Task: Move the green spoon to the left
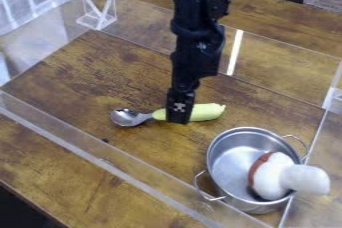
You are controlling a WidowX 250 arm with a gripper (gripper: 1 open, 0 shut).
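The green spoon [201, 112] lies flat on the wooden table, its yellow-green handle pointing right and its silver bowl [130, 118] to the left. My gripper [181, 110] points straight down over the middle of the handle and hides part of it. Its black fingers [179, 102] stand open, and I cannot tell whether they touch the spoon.
A steel pot [250, 168] stands at the lower right with a white-and-red mushroom-like toy [285, 178] in it. Clear acrylic walls [80, 144] fence the wooden table [80, 77] along the front, right and back. A white wire stand [95, 12] stands at the back left.
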